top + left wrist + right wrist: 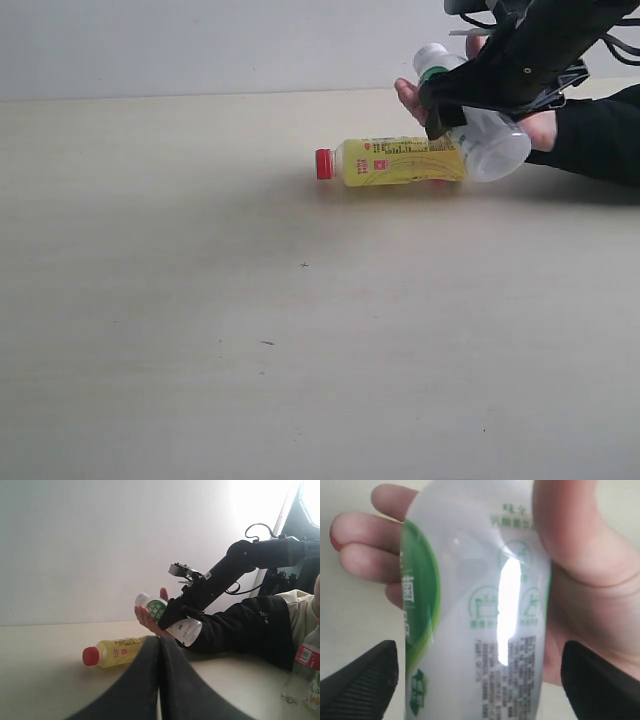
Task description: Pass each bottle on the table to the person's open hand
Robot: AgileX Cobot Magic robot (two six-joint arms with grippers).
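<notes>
Exterior: right gripper jaws straddle a white-capped plastic bottle w/ green label, which lies in the person's open hand at far right of the pale beige worktop. Yellow plastic bottle w/ red cap lies on its side just beside the hand, long axis across the view, cap pointing left. Right arm looks nearer to it.

Left wrist: left gripper jaws pressed together, empty. Yellow bottle sits beyond them, well apart. Clear red-labelled bottle is cut off at frame edge.

Right wrist: jaws spread, seemingly clear of the white-capped bottle on both sides. Thumb lies over it, cap out of frame.
</notes>
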